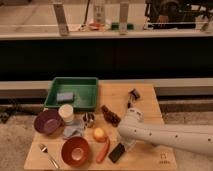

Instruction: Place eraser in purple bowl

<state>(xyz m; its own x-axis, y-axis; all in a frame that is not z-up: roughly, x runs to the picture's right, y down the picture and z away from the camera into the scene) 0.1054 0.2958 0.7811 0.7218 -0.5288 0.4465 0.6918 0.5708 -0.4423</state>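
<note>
Green rectangular plastic tray: holds one grey-blue rectangular block. Round deep purple bowl, left edge of the wooden surface: nothing visible inside. Round orange-red bowl, front: interior looks bare. Small flat black rectangular eraser: lies on the surface beside the orange carrot, long axis diagonal, near-left to far-right. Pincer of the white arm: directly at the eraser's far end; whether apart or together, cannot tell.

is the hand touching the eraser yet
Cannot tell. In the camera view the hand sits at the upper right end of the eraser on the table, but the arm hides any contact or gap.
</note>
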